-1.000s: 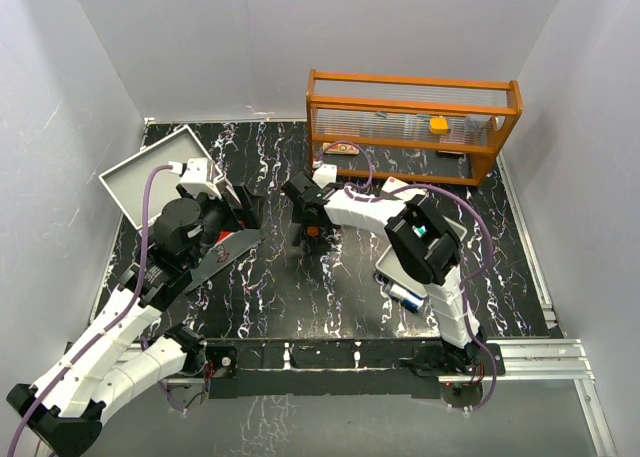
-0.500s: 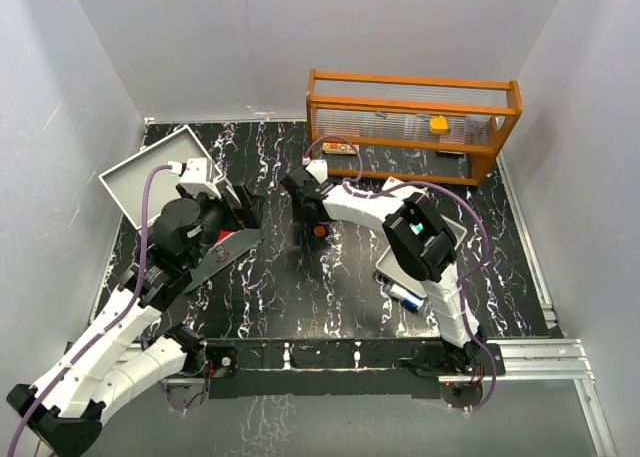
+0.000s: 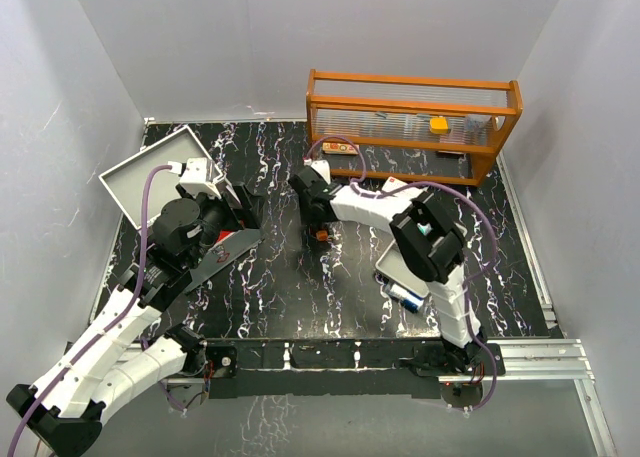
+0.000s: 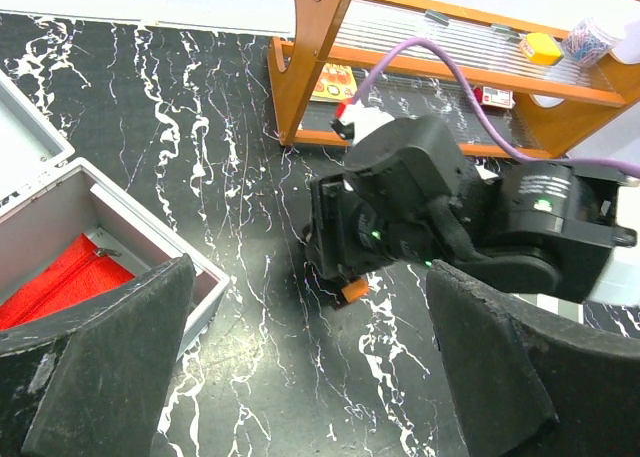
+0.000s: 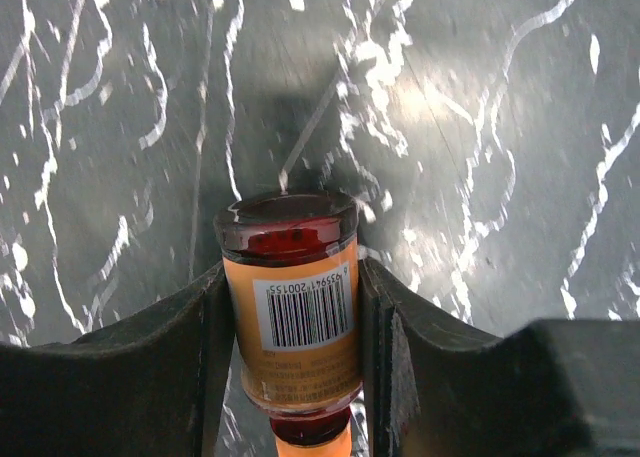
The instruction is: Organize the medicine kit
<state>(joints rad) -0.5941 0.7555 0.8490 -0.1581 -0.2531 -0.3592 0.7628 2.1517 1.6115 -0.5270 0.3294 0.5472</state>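
Black marble-look tabletop (image 3: 300, 297) with white veining is filling the workspace, and pale grey walls are closing it in on three sides. At its far left the medicine kit (image 3: 145, 177) is sitting with its hinged lid thrown back toward the left wall. The left wrist view is showing a red pouch (image 4: 60, 282) lying inside the kit's grey box.

Just beside the kit's open side, the left gripper (image 4: 310, 277) is hovering above the table. Its fingers (image 4: 110, 367) are spread wide apart and are grasping nothing.

Toward the table's middle, the right arm is reaching forward and its right gripper (image 3: 315, 215) is pointing down at the surface. In the right wrist view an orange bottle (image 5: 295, 317) is sitting between the two fingers (image 5: 200, 347). It has a dark red end and a white barcode label. Both fingers are pressing against its sides, so the right gripper is clenching the bottle. The marble behind it is looking blurred.

Beyond the right gripper, an orange wooden rack (image 3: 415, 112) with clear ribbed shelves is standing along the far right of the table. A small yellow item (image 3: 438, 124) is resting on its shelf. Nearer the front, a shallow light-grey tray (image 3: 392, 267) is lying partly hidden under the right arm, well apart from the kit.
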